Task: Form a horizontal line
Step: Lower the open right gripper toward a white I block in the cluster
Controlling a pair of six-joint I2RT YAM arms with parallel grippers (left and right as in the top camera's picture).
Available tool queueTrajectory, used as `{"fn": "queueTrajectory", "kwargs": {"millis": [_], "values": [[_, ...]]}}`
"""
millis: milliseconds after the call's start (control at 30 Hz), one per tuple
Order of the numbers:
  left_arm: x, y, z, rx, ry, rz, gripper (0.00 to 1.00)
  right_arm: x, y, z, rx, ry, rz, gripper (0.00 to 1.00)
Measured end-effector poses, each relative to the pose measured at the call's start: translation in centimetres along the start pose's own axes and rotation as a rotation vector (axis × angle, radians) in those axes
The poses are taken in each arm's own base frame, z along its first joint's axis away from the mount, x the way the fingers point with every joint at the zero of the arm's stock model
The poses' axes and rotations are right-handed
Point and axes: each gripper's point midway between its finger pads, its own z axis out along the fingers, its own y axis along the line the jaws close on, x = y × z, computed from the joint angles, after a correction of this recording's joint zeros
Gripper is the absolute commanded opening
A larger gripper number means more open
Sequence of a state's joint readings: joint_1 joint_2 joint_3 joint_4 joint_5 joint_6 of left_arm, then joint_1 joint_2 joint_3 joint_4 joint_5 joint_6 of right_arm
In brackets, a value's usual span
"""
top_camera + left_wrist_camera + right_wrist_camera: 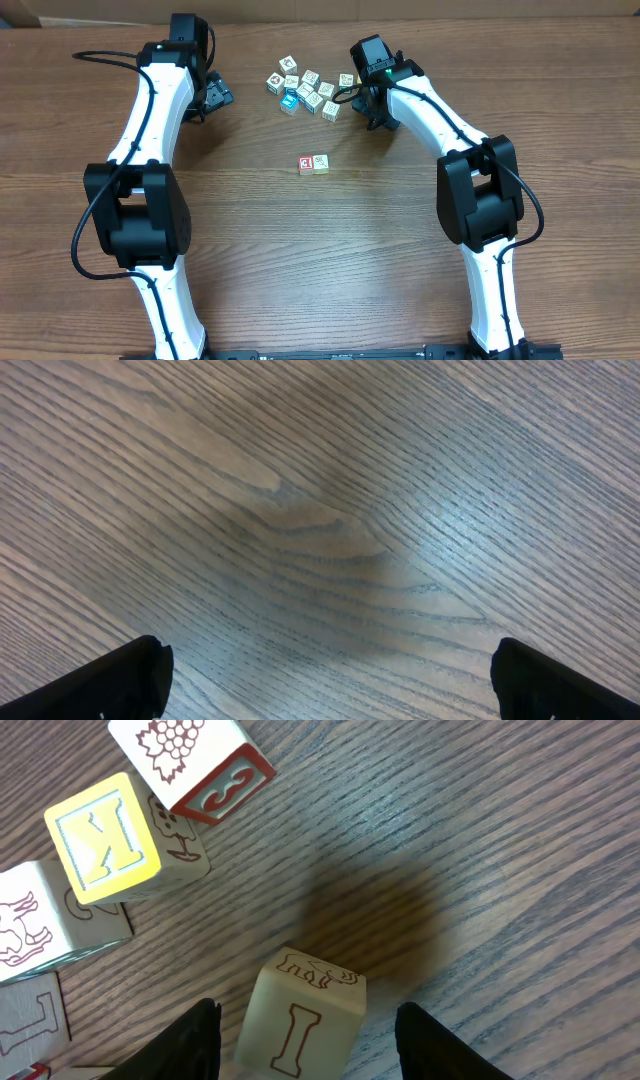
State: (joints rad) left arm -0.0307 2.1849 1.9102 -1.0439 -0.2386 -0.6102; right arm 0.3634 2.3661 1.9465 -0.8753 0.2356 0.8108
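Mid-table, a red-and-white cube [305, 164] and a pale cream cube [321, 162] sit side by side as a short horizontal line. My right gripper [368, 100] is at the right edge of the cube bunch [308, 90]. In the right wrist view my right gripper [305, 1020] is open, its fingers [190, 1040] on either side of a cream cube marked "I" [305, 1015], with a small gap on each side. My left gripper [215, 95] hangs over bare wood at the back left. In its own wrist view my left gripper [330, 675] is wide open and holds nothing.
Just beyond the "I" cube lie a yellow "K" cube [105, 838], a white cube with grapes and a red "3" [190, 765] and another white cube [30, 925]. Bare wood table [330, 260] stretches in front of the line.
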Motion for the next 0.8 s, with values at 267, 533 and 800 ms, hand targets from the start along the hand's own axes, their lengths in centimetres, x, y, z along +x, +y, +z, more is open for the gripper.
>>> {"fn": "queueTrajectory", "kwargs": {"millis": [267,533,800], "values": [[0.0,0.0,0.0,0.000,0.000,0.000,1.00,0.0,0.0,0.0,0.002,0.001,0.000,0.40],[0.0,0.0,0.0,0.000,0.000,0.000,1.00,0.1,-0.1,0.0,0.002,0.003,-0.019,0.34],[0.0,0.0,0.0,0.000,0.000,0.000,1.00,1.2,-0.9,0.0,0.026,0.057,-0.170,0.34]]}}
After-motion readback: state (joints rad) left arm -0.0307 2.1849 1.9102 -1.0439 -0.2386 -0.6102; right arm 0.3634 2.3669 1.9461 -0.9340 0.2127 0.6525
